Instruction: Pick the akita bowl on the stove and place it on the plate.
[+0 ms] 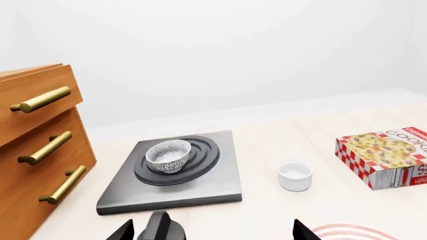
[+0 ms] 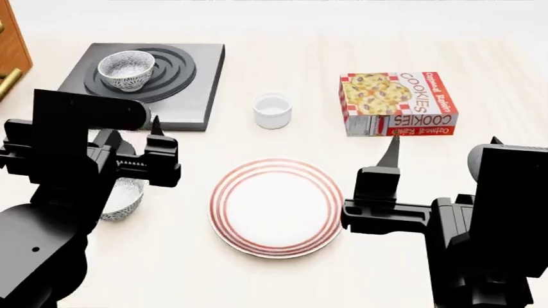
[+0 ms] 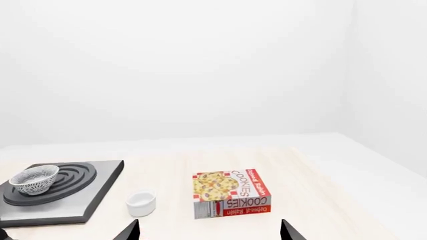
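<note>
The akita bowl (image 1: 169,154) (image 2: 127,69) stands upright on the ring burner of the dark-grey stove (image 1: 200,186) (image 2: 195,96), at the far left of the table. The plate (image 2: 276,206), white with red rings, lies at the table's near middle; its rim (image 1: 347,232) shows by one left fingertip. My left gripper (image 1: 212,232) hovers open and empty in front of the stove, well short of the bowl. My right gripper (image 3: 210,232) is open and empty too, to the right of the plate, with one fingertip (image 2: 392,146) pointing at the cookie box.
A second speckled bowl (image 2: 120,196) sits half hidden under my left arm. A round dark knob (image 1: 160,227) lies before the stove. A small white cup (image 2: 272,110) and a cookie box (image 2: 398,102) stand beyond the plate. A wooden drawer cabinet (image 1: 37,150) flanks the stove.
</note>
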Controlling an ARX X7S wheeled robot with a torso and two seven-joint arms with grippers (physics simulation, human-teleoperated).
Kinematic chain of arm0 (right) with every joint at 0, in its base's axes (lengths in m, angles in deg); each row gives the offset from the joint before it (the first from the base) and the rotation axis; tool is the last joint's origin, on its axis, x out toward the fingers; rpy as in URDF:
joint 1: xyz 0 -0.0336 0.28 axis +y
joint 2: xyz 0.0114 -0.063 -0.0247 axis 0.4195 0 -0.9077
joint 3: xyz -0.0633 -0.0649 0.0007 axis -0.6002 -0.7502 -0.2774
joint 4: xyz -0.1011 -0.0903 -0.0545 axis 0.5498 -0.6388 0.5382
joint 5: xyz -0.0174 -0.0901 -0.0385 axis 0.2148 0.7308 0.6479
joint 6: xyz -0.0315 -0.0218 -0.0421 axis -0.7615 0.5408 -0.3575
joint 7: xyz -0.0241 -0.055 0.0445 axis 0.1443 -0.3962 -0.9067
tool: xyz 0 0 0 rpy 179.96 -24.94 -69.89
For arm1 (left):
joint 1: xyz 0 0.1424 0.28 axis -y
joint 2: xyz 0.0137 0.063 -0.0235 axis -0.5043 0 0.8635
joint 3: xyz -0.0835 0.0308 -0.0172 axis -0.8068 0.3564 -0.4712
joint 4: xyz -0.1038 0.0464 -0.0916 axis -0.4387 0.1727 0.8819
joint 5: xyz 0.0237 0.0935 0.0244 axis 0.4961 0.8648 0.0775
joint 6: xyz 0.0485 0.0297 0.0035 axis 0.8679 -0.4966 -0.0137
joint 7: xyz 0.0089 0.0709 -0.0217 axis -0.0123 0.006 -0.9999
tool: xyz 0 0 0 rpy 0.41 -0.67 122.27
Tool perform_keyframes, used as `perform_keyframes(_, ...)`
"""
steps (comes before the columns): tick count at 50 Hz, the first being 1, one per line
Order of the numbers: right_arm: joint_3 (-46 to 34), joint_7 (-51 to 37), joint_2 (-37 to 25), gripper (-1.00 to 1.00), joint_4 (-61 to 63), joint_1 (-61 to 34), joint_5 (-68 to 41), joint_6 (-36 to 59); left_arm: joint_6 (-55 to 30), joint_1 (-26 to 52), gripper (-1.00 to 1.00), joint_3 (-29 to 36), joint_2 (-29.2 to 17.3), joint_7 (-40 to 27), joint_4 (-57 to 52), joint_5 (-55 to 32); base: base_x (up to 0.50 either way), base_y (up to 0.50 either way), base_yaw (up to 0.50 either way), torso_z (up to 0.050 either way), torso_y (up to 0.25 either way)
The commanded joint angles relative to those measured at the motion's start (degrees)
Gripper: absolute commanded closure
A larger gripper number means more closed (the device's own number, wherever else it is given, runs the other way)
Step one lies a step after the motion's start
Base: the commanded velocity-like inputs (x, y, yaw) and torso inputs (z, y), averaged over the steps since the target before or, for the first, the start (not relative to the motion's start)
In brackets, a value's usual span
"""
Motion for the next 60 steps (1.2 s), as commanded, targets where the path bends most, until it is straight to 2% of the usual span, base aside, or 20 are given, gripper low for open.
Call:
perform_keyframes(1,1.21,0.88,0.97,-1.0,0.05,0.08,0.72,-0.06,-1.04,0.08,-1.0,-1.28,0.88,0.95,-0.08,0.12,0.27,0.0,0.0,0.0,0.0)
perform_keyframes(60,1.21,-0.8,-0.03,-1.0,-0.68,0.64,-1.6,-1.27,-0.38,0.22,-1.0,-0.03,-0.34,-0.66,0.59,-2.05,0.3,0.0,0.0,0.0,0.0)
